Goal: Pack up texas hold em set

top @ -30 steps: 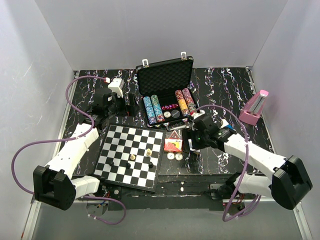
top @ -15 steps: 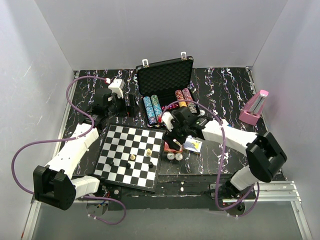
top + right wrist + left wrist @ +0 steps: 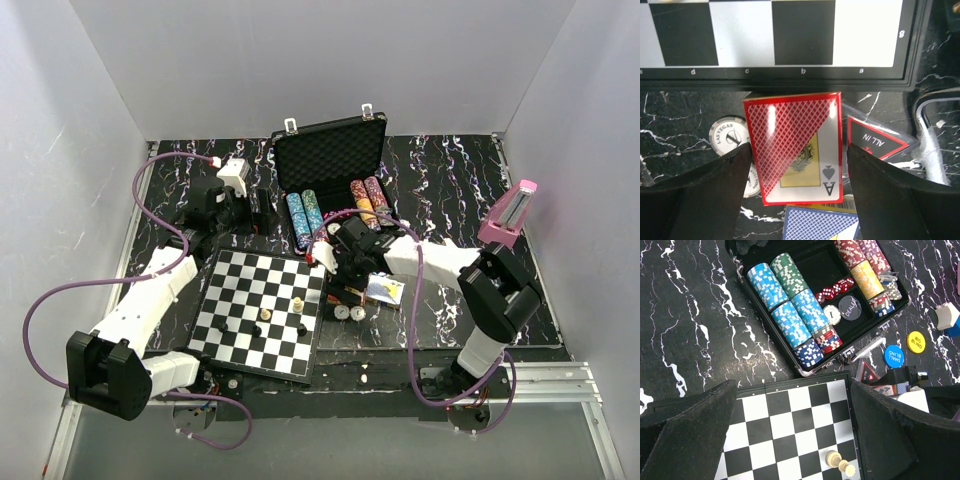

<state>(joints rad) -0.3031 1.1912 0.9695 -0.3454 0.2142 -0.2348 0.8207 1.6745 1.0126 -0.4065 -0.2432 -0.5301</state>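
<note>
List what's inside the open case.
The case holds chip rows on both sides, with red dice, a Dealer button and a white button in the middle. Anything beneath the chips is covered.

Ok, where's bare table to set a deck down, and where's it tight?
Bare table between case and metronome, and the case's middle slot behind the dice. Crowded: the gap between case front, chessboard and right tool, full of decks and buttons.
</note>
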